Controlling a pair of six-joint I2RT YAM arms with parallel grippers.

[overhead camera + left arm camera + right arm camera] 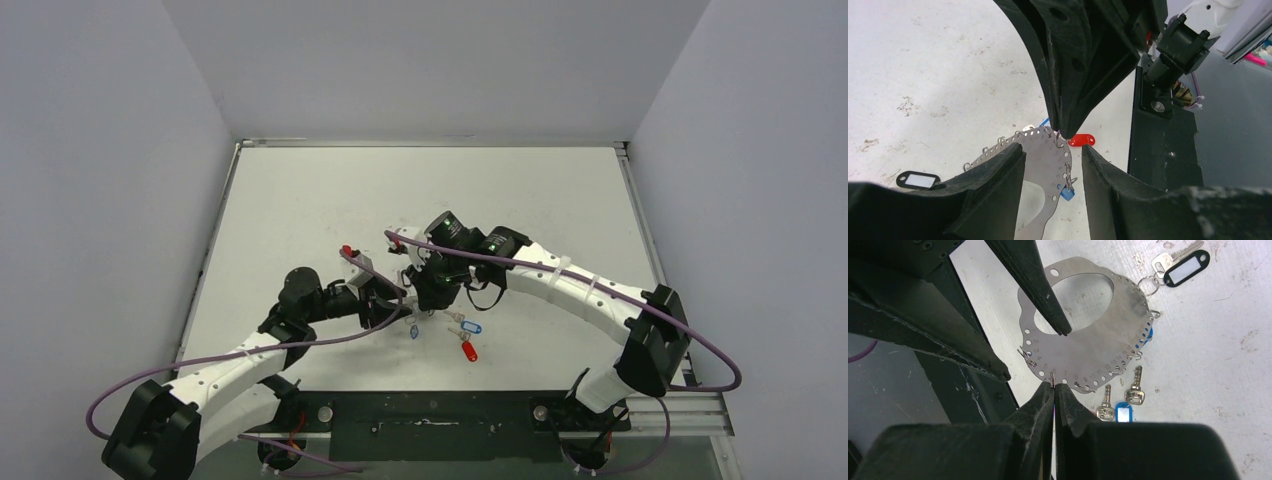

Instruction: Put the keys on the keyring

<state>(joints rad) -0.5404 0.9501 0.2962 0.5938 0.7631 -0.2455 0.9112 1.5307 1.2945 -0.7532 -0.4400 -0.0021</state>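
Note:
The keyring (1098, 350) is a flat silvery plate with a large cut-out, numbered rim holes and small wire clips. It hangs between the two grippers and also shows in the left wrist view (1043, 160). My right gripper (1054, 385) is shut on a small silver clip (1052, 379) at the plate's rim. My left gripper (1054, 150) is open, its fingers (1048, 300) straddling the plate's band. Two silver keys (1136, 390) with a light blue tag (1123, 411) lie on the table. The red tag (1081, 139) lies on the table past the plate.
A key with a black tag (1188, 267) hangs by a ring from the plate's far rim. Another blue tag (1065, 192) shows under the plate. In the top view the blue tag (471, 326) and red tag (468, 350) lie near the black base strip (430, 410).

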